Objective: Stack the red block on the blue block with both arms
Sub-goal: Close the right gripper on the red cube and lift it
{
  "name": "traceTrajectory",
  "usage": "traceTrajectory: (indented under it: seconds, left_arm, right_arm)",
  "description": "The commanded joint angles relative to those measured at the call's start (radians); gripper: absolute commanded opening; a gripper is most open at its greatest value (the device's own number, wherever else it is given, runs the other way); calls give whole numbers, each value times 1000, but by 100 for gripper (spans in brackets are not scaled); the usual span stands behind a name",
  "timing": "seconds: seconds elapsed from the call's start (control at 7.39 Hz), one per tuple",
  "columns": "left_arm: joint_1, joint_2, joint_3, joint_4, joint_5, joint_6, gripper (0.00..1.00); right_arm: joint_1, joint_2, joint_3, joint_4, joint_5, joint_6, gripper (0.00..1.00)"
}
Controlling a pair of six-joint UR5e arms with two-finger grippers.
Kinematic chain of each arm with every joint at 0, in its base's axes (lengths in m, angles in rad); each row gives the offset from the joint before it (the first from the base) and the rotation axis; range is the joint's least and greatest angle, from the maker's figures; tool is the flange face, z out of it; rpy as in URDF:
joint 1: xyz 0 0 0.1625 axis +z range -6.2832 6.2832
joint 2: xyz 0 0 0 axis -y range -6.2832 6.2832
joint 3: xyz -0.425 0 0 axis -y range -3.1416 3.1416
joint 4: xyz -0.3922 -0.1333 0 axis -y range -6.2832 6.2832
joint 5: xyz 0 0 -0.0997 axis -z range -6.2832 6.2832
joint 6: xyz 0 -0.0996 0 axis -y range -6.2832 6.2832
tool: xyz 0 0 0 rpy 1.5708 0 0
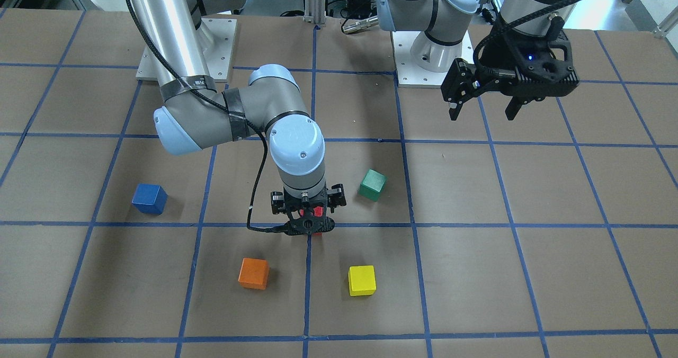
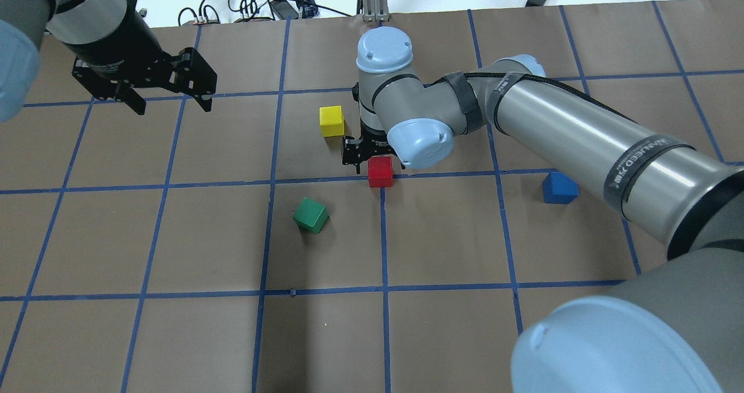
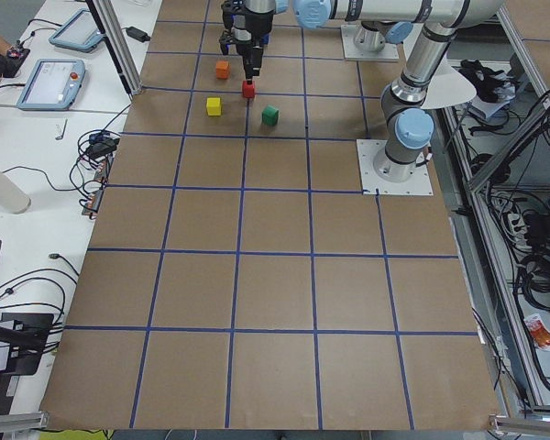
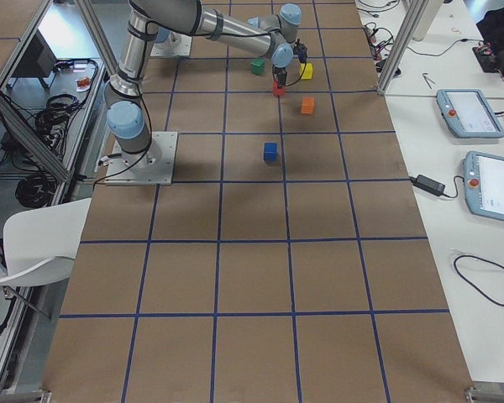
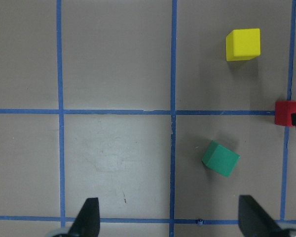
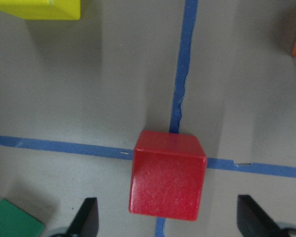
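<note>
Right pincer (image 6: 167, 202), spread wide, hangs over the red block (image 6: 168, 175); left pincer (image 5: 168, 202) likewise gapes wide.

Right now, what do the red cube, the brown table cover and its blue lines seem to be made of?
The red block looks like painted wood or hard plastic, I cannot tell which: even colour, finely speckled top with a soft sheen, slightly rounded edges. The table cover looks like matte brown paper or card: flat, dull, faintly scuffed. The blue lines look like stuck-on tape: ragged, cracked edges.
</note>
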Motion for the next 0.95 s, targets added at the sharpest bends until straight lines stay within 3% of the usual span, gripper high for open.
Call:
traceTrajectory:
  seconds: [0.0,0.14,0.27,0.54,0.68,0.81]
  left_arm:
    - [0,0,-5,11,-2,2,100]
    - [0,0,-7,11,-2,2,100]
    - [0,0,-7,11,-1,2,100]
    - [0,0,-7,11,2,2,100]
    - [-2,2,-7,11,2,2,100]
    - [-2,0,-7,11,1,2,100]
  right_arm:
    - [0,18,0,-9,24,8,100]
    - [0,20,0,-21,24,9,88]
    - [0,23,2,-21,24,8,57]
    - [0,21,-1,-21,24,8,15]
    - [-2,15,-4,-21,23,6,0]
    - [-3,9,-7,-17,21,8,0]
